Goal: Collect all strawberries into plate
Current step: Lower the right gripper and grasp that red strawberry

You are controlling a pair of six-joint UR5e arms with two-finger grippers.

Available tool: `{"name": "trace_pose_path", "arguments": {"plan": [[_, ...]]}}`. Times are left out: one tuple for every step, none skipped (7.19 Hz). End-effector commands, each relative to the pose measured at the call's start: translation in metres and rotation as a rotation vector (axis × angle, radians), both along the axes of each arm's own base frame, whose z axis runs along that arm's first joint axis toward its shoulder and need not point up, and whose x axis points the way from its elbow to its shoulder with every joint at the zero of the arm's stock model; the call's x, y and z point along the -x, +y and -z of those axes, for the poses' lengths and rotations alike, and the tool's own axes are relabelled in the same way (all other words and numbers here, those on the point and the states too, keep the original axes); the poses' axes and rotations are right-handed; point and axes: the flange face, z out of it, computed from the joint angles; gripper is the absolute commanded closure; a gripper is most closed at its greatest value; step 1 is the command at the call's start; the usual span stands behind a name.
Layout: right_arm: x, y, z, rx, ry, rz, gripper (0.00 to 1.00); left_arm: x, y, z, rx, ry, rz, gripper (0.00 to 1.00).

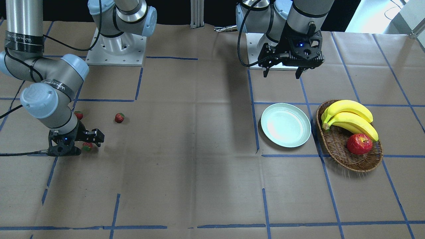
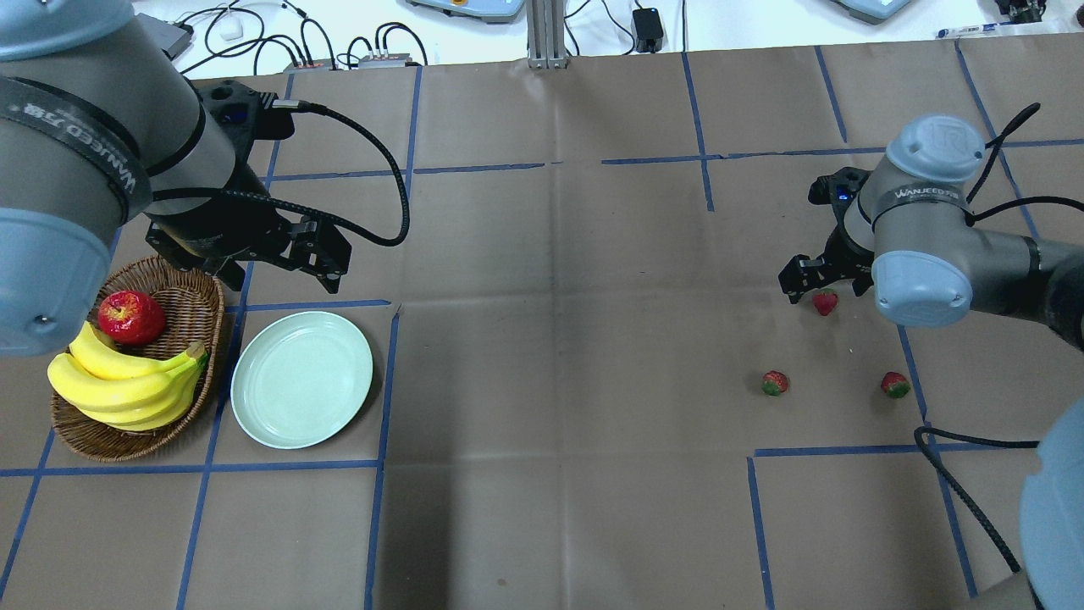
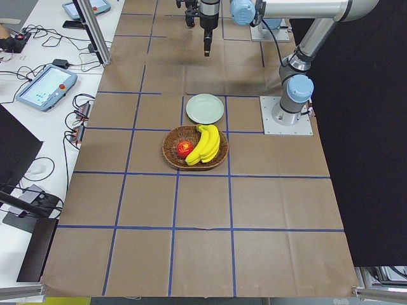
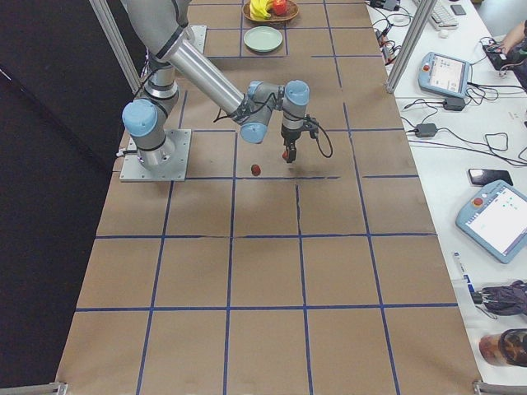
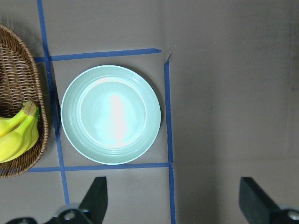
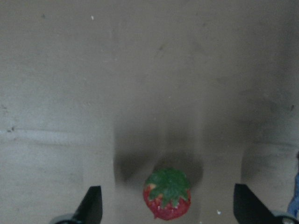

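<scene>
well apart from the bare plate (image 5: pixel 110 114), the right gripper (image 2: pixel 823 286) hangs spread wide around one strawberry (image 6: pixel 167 195), seemingly ready to pinch it, two other strawberries (image 2: pixel 774 383) (image 2: pixel 895 385) lying at different distances from the plate, while the left gripper (image 1: pixel 282 75), also wide, hovers near the plate.

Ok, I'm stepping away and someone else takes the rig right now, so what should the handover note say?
Right hand: open, low over one strawberry, fingers either side, not gripping.
Left hand: open, empty, hovering by the plate.
The other two strawberries lie on the table nearby, on the robot's right.
Done: nothing, the plate is empty.
Left: carry all three to the plate.
</scene>
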Motion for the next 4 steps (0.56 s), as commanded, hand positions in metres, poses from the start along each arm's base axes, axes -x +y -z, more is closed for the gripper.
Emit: {"name": "trace_pose_path", "arguments": {"plan": [[-0.0005,0.0056,0.0048,-0.054,-0.005,0.009,0.23,0.0011,0.0034,0.0096,-0.018,0.011,0.000,0.00],[-0.0004,0.0050,0.0050,-0.054,-0.005,0.009,0.40,0.0026,0.0048,0.0121,-0.025,0.026,-0.003,0.00],[0.0001,0.0030,0.0039,-0.048,-0.003,0.010,0.55,0.0025,0.0048,0.0122,-0.025,0.025,-0.003,0.00],[0.0006,0.0012,0.0022,-0.044,-0.002,0.010,0.74,0.0025,0.0051,0.0114,-0.022,0.025,-0.003,0.00]]}}
